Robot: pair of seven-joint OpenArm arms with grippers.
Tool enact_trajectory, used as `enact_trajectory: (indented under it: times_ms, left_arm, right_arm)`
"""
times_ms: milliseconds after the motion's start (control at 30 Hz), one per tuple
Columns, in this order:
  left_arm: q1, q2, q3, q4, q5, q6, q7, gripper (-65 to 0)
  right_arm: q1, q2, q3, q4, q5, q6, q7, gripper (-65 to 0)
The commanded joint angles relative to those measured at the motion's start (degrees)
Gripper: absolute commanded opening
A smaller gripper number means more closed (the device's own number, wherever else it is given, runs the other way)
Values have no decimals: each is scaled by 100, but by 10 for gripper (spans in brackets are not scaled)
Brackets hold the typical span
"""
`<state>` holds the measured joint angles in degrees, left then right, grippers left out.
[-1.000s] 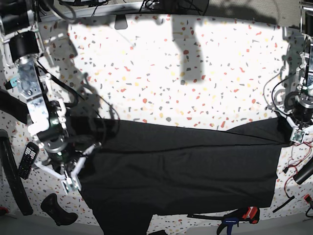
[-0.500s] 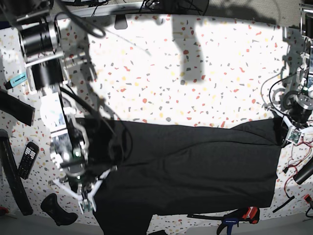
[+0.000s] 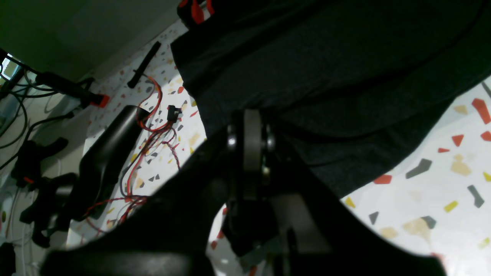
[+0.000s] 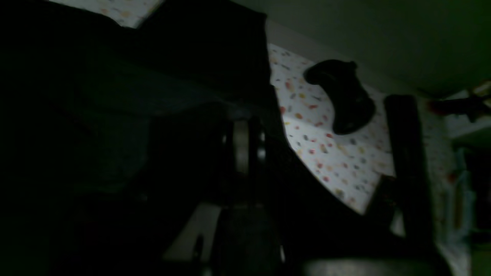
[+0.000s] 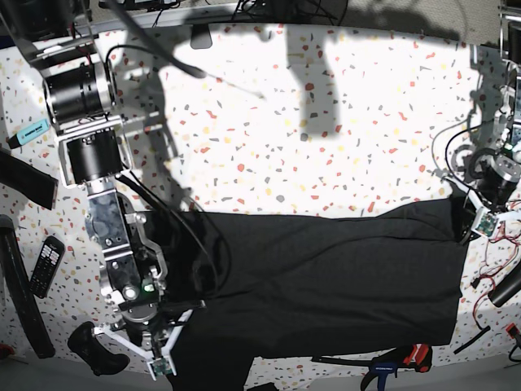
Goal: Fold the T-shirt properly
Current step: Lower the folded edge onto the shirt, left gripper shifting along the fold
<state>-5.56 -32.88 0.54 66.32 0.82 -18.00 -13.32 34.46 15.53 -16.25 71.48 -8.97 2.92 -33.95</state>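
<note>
One T-shirt (image 5: 326, 269) is lying spread across the near half of the speckled counter (image 5: 326, 106), plain dark side up. Two claws are working it: the left claw (image 5: 480, 218) is clenching the shirt's far corner at the counter's edge, and the right claw (image 5: 163, 358) is pinching the opposite edge. One black remote (image 5: 46, 265) is lying beside it.

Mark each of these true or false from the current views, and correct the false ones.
1. The T-shirt lies on a speckled table. True.
2. The left gripper is at the shirt's edge. True.
3. A colourful print shows on the shirt. False: only plain dark cloth shows.
4. The black remote lies on the shirt. False: it lies apart on the table, beyond the right gripper.
5. The shirt is rolled into a ball. False: it is spread out.
</note>
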Motion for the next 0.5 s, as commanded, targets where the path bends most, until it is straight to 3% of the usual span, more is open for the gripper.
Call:
enact_trajectory:
  times_ms: [0,267,467]
  left_arm:
    - [-114,-111,-44,74,-22,59,-129,-650]
    - [-116,-111,-44,74,-7,63,7,-650]
    - [-127,-111,-44,74,671,66,-2,-650]
  right_arm:
    - [232,50,37,98,-153,-201,136,-650]
    - [216,66,92,98,-155,-297,44,-650]
    - [216,66,92,98,-157,-470,31,-650]
